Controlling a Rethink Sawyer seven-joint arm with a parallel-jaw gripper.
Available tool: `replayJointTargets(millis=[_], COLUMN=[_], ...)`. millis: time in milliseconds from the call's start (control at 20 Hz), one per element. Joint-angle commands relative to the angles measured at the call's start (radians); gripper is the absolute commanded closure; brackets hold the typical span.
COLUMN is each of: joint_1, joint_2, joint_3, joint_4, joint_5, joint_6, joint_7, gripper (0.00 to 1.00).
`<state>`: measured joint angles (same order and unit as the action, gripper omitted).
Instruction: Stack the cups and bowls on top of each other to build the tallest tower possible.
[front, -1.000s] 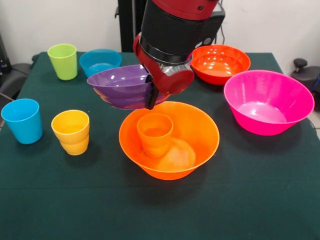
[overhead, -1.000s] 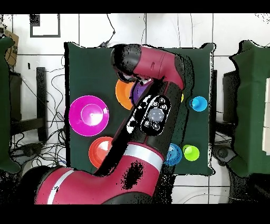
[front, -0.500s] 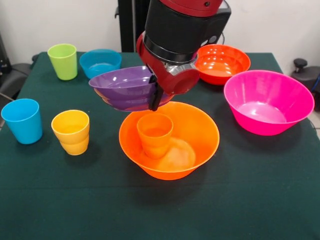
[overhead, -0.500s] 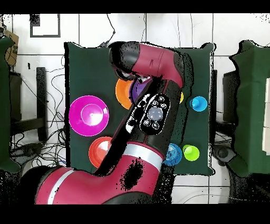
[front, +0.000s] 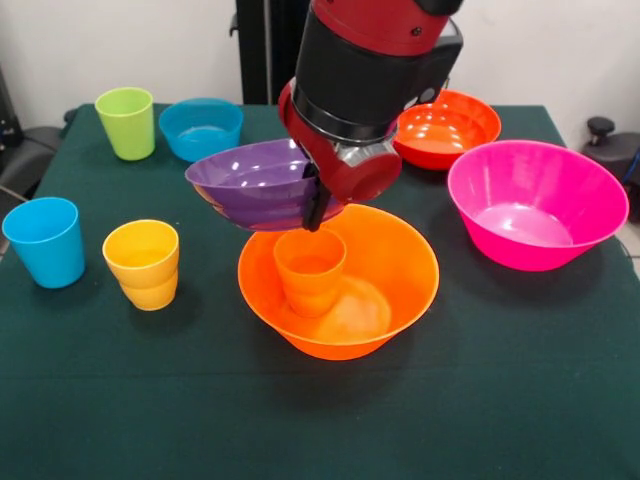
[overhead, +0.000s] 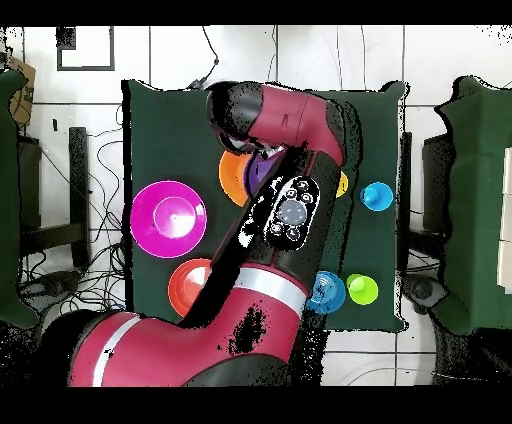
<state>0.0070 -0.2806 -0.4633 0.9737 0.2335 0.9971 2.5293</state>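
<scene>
Front view, left to right: four cups – blue cup (front: 45, 241), lime cup (front: 126, 122), yellow cup (front: 142, 263), orange cup (front: 310, 270). Five bowls show: small blue bowl (front: 201, 127), purple bowl (front: 257, 185), wide orange bowl (front: 340, 278), red-orange bowl (front: 446, 127), pink bowl (front: 536, 203). Only one purple bowl is seen. The tool (front: 316, 205) pinches the purple bowl's right rim; the bowl hangs mouth up, slightly tilted, off the tabletop (front: 500, 380), just above the orange cup. That cup stands upright inside the wide orange bowl. In the overhead view the arm (overhead: 285, 215) hides the orange cup and most of both bowls; only slivers show.
</scene>
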Motion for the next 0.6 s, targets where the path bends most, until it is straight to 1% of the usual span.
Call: replayJointTargets(millis=[50,100,150,200,300,400,600], joint_1=[0.032,0.036,0.042,0.053,0.066,0.078,0.071], joint_2=[0.101,0.109,0.059,0.065,0.083,0.08,0.073], joint_3=[0.1,0.103,0.102,0.103,0.094,0.09,0.103], joint_4=[0.029,0.03,0.126,0.133,0.112,0.118,0.124], joint_5=[-0.059,-0.063,-0.07,-0.076,-0.075,-0.072,-0.064], joint_6=[-0.08,-0.089,-0.125,-0.135,-0.142,-0.147,-0.157], joint_7=[0.04,0.033,0.02,0.016,0.032,0.038,0.002], gripper=[1.0,1.0,1.0,1.0,1.0,1.0,1.0])
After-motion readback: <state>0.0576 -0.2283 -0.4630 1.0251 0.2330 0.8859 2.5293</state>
